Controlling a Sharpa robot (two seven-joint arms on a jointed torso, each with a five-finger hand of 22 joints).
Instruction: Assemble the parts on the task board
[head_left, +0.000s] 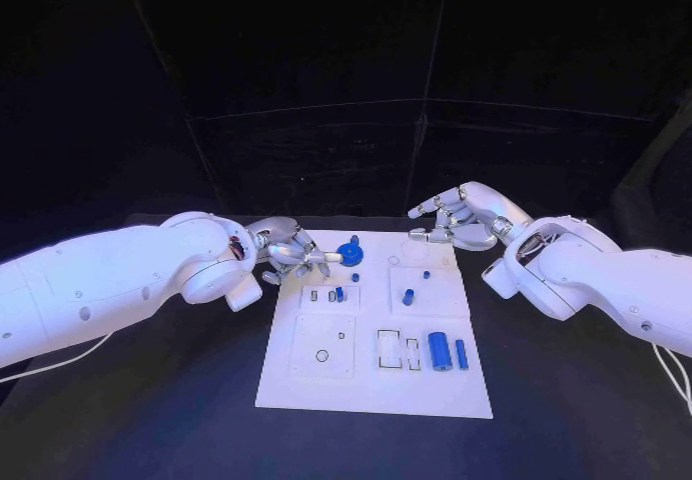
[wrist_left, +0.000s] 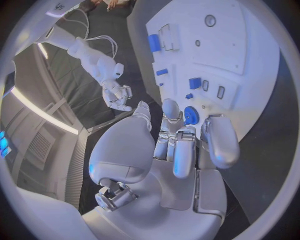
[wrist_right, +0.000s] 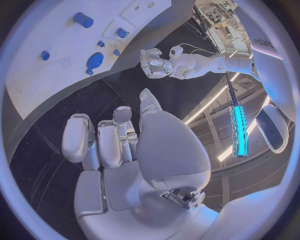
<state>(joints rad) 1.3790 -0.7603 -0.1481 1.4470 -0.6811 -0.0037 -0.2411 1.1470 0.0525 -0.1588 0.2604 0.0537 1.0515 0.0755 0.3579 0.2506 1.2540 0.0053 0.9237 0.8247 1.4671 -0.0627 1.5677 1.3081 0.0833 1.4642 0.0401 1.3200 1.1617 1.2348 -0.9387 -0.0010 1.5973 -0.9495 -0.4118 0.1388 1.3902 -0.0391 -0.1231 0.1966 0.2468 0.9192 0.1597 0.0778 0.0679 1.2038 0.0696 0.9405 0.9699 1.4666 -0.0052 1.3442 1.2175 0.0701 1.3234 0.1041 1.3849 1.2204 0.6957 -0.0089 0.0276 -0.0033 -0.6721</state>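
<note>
Assembly in its early stage. At left, the left hand (head_left: 289, 252) is seen at the far left corner of the task board (head_left: 433, 395), its fingers held above the board near the blue gear (head_left: 349, 255), which lies there. Loose parts are left lying: a small blue peg (head_left: 408, 296), a large blue cylinder (head_left: 438, 351) and a thin blue pin (head_left: 462, 354). At right, the right hand (head_left: 459, 220) is held over the worktop (head_left: 173, 420) beyond the board, fingers loosely curled, nothing grasped.

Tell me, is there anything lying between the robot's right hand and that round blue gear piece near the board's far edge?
Nothing lies there. In the head view the stretch between the right hand and the blue gear is bare white board, with small blue parts nearer the robot.
</note>
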